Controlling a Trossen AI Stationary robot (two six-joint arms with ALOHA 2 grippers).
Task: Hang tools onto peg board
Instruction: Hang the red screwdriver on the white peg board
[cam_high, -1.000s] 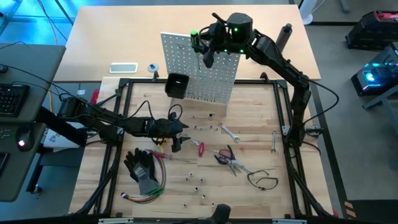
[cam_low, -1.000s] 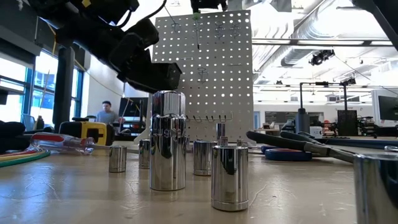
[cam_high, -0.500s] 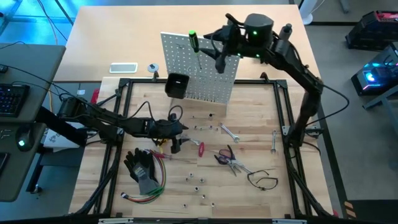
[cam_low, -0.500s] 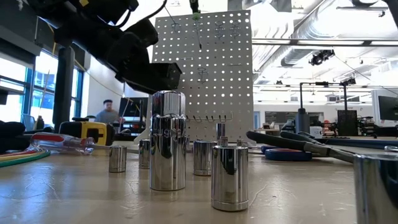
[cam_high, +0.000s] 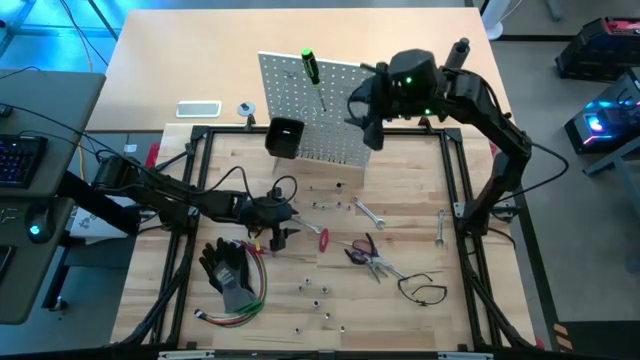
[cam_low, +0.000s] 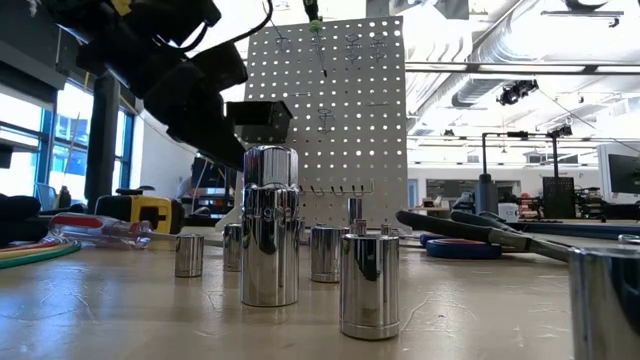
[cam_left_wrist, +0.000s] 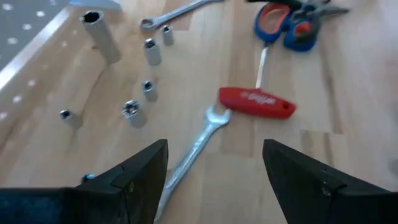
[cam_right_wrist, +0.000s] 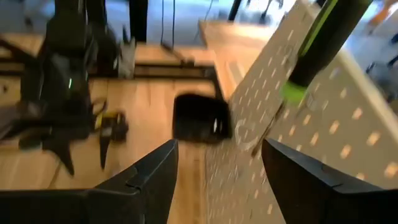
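Note:
The peg board stands upright at the far middle of the table, a black bin on its front. A green-handled screwdriver hangs near its top edge, also seen in the right wrist view. My right gripper is open in the air, right of the board and clear of the screwdriver. My left gripper hovers open, slanting down, low over a silver wrench that lies flat on the wood. A red T-handle tool lies just beyond it.
Small chrome sockets lie scattered near the left gripper. Pliers, black-framed glasses and two more wrenches lie to the right. Black gloves and coloured wires lie at the near left.
My right gripper has drawn back from the green screwdriver toward the table's right edge, turning as it went. The screwdriver stays hanging on the board. My left gripper has tipped a little further down over the wrench.

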